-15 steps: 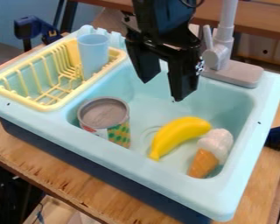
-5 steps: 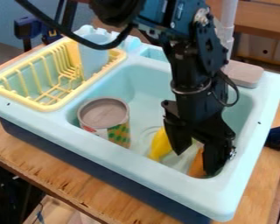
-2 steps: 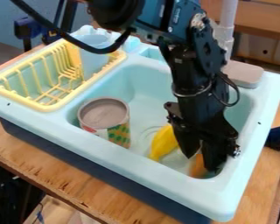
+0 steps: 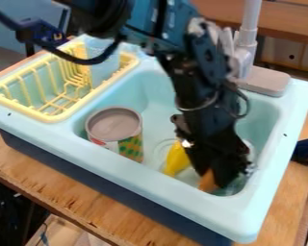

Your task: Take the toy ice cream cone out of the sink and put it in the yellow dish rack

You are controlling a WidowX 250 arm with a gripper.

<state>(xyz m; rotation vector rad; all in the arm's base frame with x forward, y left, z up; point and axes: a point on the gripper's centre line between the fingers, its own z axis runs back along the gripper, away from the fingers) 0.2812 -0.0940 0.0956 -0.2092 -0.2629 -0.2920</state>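
On the left side of the pale blue toy sink [image 4: 86, 153], a yellow dish rack [image 4: 52, 117] is sitting, and a translucent blue cup [image 4: 104, 67] is standing at its far end. To the right, a tin can [image 4: 113, 126] is standing upright in the near left part of the basin, its flat grey end facing up. Beside it on the right, a yellow toy banana [image 4: 176, 161] is lying on the basin floor, the gripper [image 4: 215, 177] partly covering it. Toward the near right of the basin, the gripper is pointing down and holding a toy ice cream cone [image 4: 207, 182], its orange tip showing at the near left and some of its white scoop at the right. Beyond the gripper, a grey faucet [image 4: 248, 31] is rising from the far rim. Underneath, a wooden bench [image 4: 60, 190] is carrying the sink, and a dark blue clamp [image 4: 304, 149] is showing at the far right.
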